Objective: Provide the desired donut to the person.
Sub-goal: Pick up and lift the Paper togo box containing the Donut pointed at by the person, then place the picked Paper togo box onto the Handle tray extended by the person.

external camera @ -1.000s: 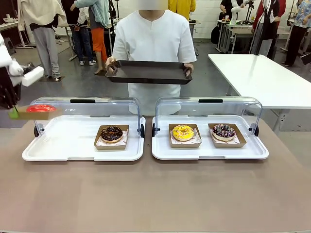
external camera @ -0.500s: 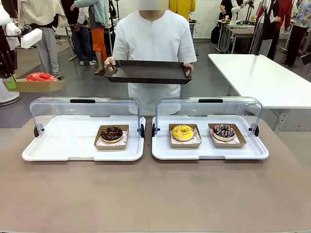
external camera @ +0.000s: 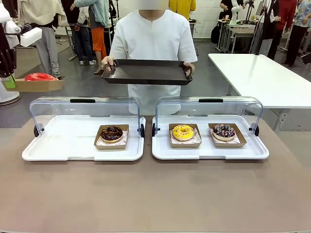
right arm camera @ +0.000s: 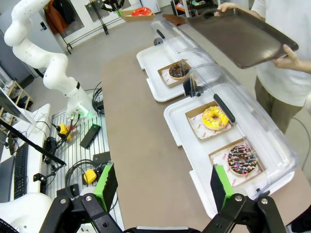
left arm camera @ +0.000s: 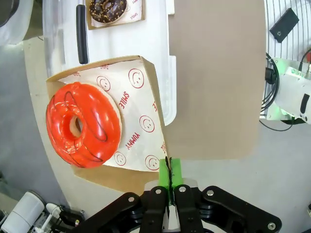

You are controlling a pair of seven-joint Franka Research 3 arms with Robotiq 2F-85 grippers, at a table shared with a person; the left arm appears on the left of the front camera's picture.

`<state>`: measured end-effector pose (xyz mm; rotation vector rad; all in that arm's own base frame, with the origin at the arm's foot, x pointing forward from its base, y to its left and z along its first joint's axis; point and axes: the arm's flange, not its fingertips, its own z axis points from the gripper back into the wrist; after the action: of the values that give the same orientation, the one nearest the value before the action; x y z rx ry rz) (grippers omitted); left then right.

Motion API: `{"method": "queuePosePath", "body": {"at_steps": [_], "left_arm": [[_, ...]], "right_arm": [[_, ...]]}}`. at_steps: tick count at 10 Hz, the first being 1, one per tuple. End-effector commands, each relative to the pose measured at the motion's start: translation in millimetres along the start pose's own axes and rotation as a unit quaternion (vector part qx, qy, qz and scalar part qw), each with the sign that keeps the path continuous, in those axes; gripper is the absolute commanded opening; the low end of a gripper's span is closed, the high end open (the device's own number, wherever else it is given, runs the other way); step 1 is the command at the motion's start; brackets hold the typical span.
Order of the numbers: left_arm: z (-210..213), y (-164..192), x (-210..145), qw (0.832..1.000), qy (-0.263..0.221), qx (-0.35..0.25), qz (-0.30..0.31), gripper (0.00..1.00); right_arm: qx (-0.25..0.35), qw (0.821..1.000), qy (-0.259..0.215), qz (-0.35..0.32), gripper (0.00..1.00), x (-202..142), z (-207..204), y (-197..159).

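the left tool (left arm camera: 169,174) is clamped, pads together, on the near edge of the cardboard tray (left arm camera: 112,177) carrying the red donut (left arm camera: 83,124). the donut sits out beyond the tips, hung off that one pinched edge. to do the handover well, i'd carry it level and slowly to the dark serving tray (external camera: 148,72) that the person (external camera: 153,39) holds out, well off to the tool's side beyond the clear-lidded cases (external camera: 85,109). i'd set the cardboard flat before letting go, since a tilt could slide the donut off its paper. the left wrist view shows how thin the pinch is; the front view shows the height and the gap to cover. the right tool (right arm camera: 163,189) hangs with pads wide apart, holding nothing, above the surface (right arm camera: 141,126).
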<state>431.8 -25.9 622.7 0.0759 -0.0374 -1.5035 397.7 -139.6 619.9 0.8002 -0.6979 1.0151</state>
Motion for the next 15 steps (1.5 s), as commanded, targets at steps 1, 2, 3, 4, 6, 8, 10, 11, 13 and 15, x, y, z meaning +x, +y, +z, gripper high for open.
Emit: {"method": "queuePosePath", "body": {"at_steps": [1, 2, 3, 4, 6, 8, 10, 11, 13, 15], "left_arm": [[5, 0, 1, 1.000, -0.001, 0.011, -0.001, 0.00], [5, 0, 1, 1.000, -0.001, 0.011, -0.001, 0.00], [5, 0, 1, 1.000, -0.001, 0.011, -0.001, 0.00], [5, 0, 1, 1.000, -0.001, 0.011, -0.001, 0.00], [5, 0, 1, 1.000, -0.001, 0.011, -0.001, 0.00], [5, 0, 1, 1.000, -0.001, 0.011, -0.001, 0.00], [5, 0, 1, 1.000, -0.001, 0.011, -0.001, 0.00], [3, 0, 2, 1.000, -0.001, 0.004, -0.002, 0.01], [52, 13, 29, 0.999, 0.011, 0.020, -0.026, 0.01], [102, -7, 68, 0.996, 0.030, 0.069, -0.048, 0.01]], "right_arm": [[0.003, 1.000, -0.002, 0.002, 1.00, 1, 0, 1], [0.003, 1.000, -0.002, 0.002, 1.00, 1, 0, 1], [0.003, 1.000, -0.002, 0.002, 1.00, 1, 0, 1], [0.003, 1.000, -0.002, 0.002, 1.00, 1, 0, 1], [0.003, 1.000, -0.002, 0.002, 1.00, 1, 0, 1], [0.003, 1.000, -0.002, 0.002, 1.00, 1, 0, 1], [0.003, 1.000, -0.002, 0.002, 1.00, 1, 0, 1], [0.003, 1.000, -0.002, 0.002, 1.00, 1, 0, 1], [0.003, 1.000, -0.002, 0.002, 1.00, 1, 0, 1], [0.003, 1.000, -0.002, 0.002, 1.00, 1, 0, 1]]}}
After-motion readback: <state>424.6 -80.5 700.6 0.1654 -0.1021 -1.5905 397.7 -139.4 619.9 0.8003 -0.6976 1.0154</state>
